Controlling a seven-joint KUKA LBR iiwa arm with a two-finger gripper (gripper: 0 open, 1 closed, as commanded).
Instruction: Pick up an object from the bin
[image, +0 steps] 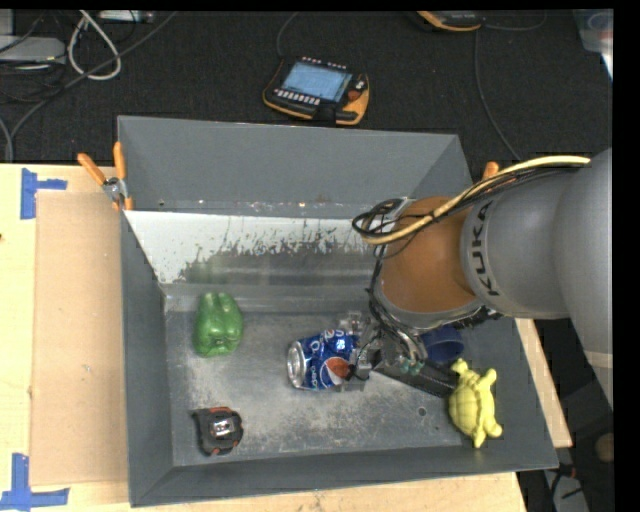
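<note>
1 can (322, 362) lies just beside the tool (362, 362), whose spread I cannot tell, so centre it across the can's width before lifting.

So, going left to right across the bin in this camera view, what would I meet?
First a green pepper → blue can → yellow turtle. The black tape measure lies straight in front of the pepper, so it has no clear place in that order.
</note>
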